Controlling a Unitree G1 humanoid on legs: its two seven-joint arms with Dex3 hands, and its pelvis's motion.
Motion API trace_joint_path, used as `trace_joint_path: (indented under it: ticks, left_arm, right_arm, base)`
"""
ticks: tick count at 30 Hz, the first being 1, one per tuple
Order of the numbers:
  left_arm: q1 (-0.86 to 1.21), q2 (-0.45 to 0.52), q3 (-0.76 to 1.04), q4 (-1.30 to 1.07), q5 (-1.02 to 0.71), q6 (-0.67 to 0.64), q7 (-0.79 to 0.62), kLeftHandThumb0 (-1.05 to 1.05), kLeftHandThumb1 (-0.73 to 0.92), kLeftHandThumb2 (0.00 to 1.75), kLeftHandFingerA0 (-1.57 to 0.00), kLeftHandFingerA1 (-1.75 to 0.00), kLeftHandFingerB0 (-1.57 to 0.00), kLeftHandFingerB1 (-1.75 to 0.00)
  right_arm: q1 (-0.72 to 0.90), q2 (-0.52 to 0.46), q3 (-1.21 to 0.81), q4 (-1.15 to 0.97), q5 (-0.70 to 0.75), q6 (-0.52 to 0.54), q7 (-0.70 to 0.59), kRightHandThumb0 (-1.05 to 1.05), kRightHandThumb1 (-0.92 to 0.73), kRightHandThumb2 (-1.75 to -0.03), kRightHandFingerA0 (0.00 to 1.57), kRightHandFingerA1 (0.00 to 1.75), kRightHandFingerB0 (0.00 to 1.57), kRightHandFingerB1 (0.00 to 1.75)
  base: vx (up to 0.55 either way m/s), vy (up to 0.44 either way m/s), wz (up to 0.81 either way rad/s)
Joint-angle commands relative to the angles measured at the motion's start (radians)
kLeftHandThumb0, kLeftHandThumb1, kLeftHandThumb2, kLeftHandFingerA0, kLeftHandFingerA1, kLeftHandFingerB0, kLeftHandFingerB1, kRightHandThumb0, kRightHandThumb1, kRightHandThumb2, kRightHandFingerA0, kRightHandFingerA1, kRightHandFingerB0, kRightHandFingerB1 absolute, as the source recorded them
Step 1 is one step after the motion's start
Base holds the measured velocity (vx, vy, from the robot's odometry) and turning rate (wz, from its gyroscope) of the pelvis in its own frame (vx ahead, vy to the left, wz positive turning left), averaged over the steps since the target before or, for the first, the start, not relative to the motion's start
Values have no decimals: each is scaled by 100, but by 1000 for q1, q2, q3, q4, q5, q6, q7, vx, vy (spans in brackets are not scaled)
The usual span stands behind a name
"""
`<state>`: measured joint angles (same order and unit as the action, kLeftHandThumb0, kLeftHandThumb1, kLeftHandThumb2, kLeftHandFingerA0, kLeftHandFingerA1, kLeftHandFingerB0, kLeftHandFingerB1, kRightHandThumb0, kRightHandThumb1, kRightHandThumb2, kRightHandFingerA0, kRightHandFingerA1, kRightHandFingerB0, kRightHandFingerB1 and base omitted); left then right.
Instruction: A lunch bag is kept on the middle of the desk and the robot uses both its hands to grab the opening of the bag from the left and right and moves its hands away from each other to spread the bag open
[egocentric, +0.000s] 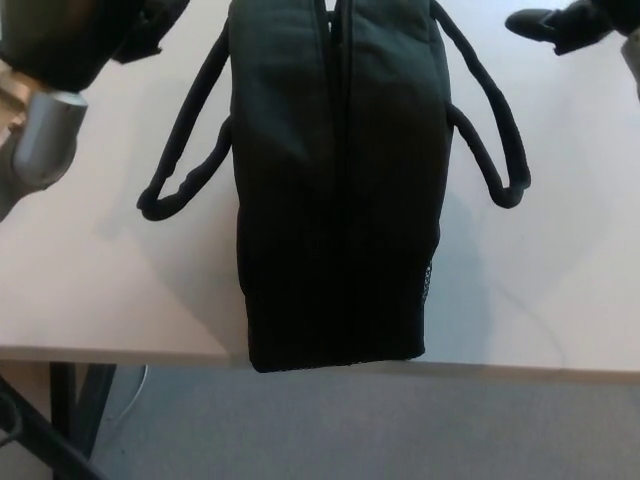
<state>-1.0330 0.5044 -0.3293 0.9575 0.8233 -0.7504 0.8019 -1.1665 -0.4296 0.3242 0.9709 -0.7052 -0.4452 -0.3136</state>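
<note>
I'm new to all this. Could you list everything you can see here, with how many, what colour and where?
Black fabric lunch bag: one, black, standing in the middle of the desk, its near end at the front edge, its top seam nearly closed.
Black cord handles: two, black, one loop hanging off the bag's left side, one off its right.
White desk: one, white, filling most of the view.
Grey floor: grey, below the desk's front edge.
Dark desk leg: one, lower left.
Left hand: one, black, top left, beside the bag.
Right hand: one, black, top right, apart from the bag.
</note>
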Motion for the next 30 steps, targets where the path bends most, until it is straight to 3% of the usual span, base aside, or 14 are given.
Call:
trace_joint_path:
  ticks: [1, 4, 7, 8, 11, 13, 17, 18, 20, 21, 22, 24, 25, 30]
  left_arm:
    - [78, 67, 24, -55, -24, -10, 9, 1, 46, 77, -2, -18, -2, -31]
    - [162, 130, 84, -163, -80, -82, -1, 2, 56, 59, -10, -26, -8, -26]
    - [237, 155, 147, -273, -105, -102, 29, -10, 39, 88, -5, -48, 0, -45]
    - [258, 162, 166, -298, -111, -110, 37, -14, 59, 57, -16, -35, -13, -28]
    - [392, 210, 255, -417, -188, -154, -7, -24, 50, 92, -4, -46, 0, -40]
    - [561, 224, 337, -564, -289, -128, -80, -35, 78, 63, -15, -37, -5, -27]
    - [757, 209, 414, -707, -398, -124, -126, -40, 82, 64, -18, -35, -3, -25]
    - [936, 220, 424, -786, -532, -176, -160, -41, 85, 65, -10, -35, 0, -21]
    - [1066, 204, 439, -845, -581, -191, -159, -43, 85, 66, -10, -35, 0, -20]
    - [1132, 186, 453, -866, -577, -205, -145, -42, 86, 65, -11, -35, 0, -22]
    - [1223, 157, 453, -889, -566, -219, -127, -45, 88, 67, -14, -35, 0, -24]
    - [1408, 97, 437, -934, -559, -230, -102, -48, 89, 67, -15, -36, 0, -22]
    - [1441, 79, 417, -915, -547, -257, -87, -45, 88, 67, -12, -36, 0, -21]
    - [1597, -14, 363, -853, -499, -297, -40, -34, 82, 70, -13, -40, -6, -14]
  right_arm:
    - [115, -108, -73, -199, 72, -21, 60, -37, -41, -60, 34, 43, 13, 32]
    - [231, -206, -142, -394, 78, -56, 48, -40, -43, -63, 32, 44, 16, 34]
    - [350, -261, -222, -563, 59, -43, 0, -43, -55, -58, 40, 39, 28, 30]
    - [378, -268, -245, -593, 69, -48, -4, -44, -57, -58, 40, 39, 29, 31]
    - [566, -317, -389, -749, 161, -122, 6, -48, -64, -59, 40, 38, 29, 31]
    - [750, -331, -513, -872, 204, -162, 17, -52, -66, -59, 55, 45, 25, 30]
    - [959, -329, -640, -959, 225, -223, 25, -62, -59, -86, 24, 47, 14, 40]
    - [1144, -283, -729, -1024, 269, -266, 42, -59, -78, -66, 21, 32, 13, 25]
    - [1288, -233, -787, -1094, 288, -269, 62, -33, -58, -109, 0, 49, 0, 49]
    - [1362, -203, -804, -1111, 291, -287, 52, -58, -77, -66, 14, 30, 10, 21]
    - [1442, -170, -815, -1106, 293, -320, 34, -33, -57, -108, 0, 49, 0, 49]
    - [1615, -90, -825, -1109, 302, -375, 0, -33, -57, -108, 0, 50, 0, 49]
    - [1678, -55, -798, -1105, 334, -386, -5, -55, -71, -64, 12, 33, 9, 24]
    - [1924, 79, -542, -1088, 355, -360, -16, -51, -75, -61, 8, 33, 3, 27]
  base:
    - [0, 0, 0]
    - [0, 0, 0]
    - [0, 0, 0]
    - [0, 0, 0]
    - [0, 0, 0]
    - [0, 0, 0]
    - [0, 0, 0]
    - [0, 0, 0]
    - [0, 0, 0]
    - [0, 0, 0]
    - [0, 0, 0]
    - [0, 0, 0]
    - [0, 0, 0]
    - [0, 0, 0]
